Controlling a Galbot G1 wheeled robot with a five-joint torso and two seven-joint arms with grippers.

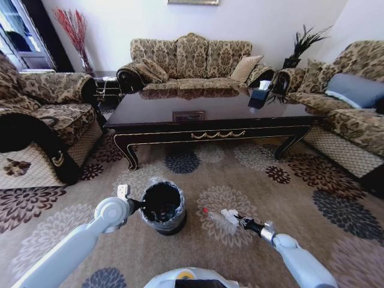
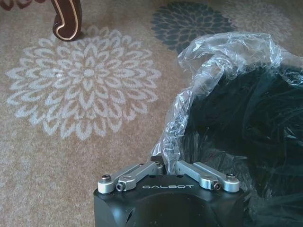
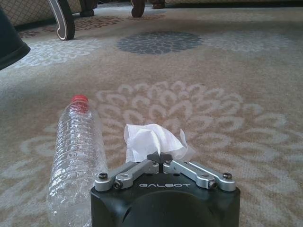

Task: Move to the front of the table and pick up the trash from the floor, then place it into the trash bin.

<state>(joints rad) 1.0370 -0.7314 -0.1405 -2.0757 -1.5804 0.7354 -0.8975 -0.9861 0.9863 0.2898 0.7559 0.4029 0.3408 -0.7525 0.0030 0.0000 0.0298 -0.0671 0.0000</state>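
Observation:
The trash bin (image 1: 165, 224) stands on the carpet in front of the table (image 1: 180, 103). My left gripper (image 1: 137, 204) is at its left rim, shut on the clear liner (image 2: 222, 52) in the left wrist view, where the fingertips (image 2: 164, 164) meet under the plastic. To the right lies the clear bottle (image 1: 217, 220) with a red cap, on its side. My right gripper (image 1: 240, 219) is low over the carpet beside the bottle (image 3: 78, 146), shut (image 3: 159, 157) on the white paper wad (image 3: 151, 139). The wad (image 1: 229, 214) touches the floor next to the bottle.
The sofa (image 1: 192, 60) stands behind the table, and armchairs (image 1: 42, 114) (image 1: 348, 102) stand at both sides. A dark tissue box (image 1: 259, 96) sits on the tabletop. Curved table legs (image 2: 68, 19) (image 3: 64, 21) stand beyond the grippers. Flowered carpet (image 1: 312, 180) lies open to the right.

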